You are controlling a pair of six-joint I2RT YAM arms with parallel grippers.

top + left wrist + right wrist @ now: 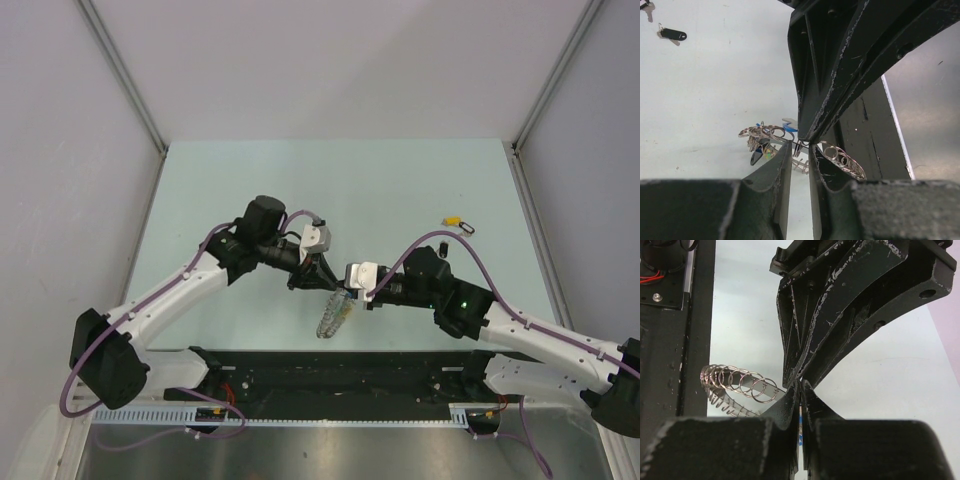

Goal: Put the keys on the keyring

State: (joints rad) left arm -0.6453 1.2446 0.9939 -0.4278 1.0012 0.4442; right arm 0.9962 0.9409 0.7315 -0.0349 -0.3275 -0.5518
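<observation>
right gripper clamped on keyring, mid-table by near edge | ring's long axis lies crosswise at your left gripper tips; jaws a slit apart, grip unclear | loose keys toward right edge, nearer right arm

A silver-grey keyring, ribbed with shiny wire loops, over a pale mint-green surface. A blue key tag shows against the keyring. Away from the keyring lie a yellow-tagged key and a black-tagged key. The arms flanking the keyring are white with black joints and purple cables.
</observation>
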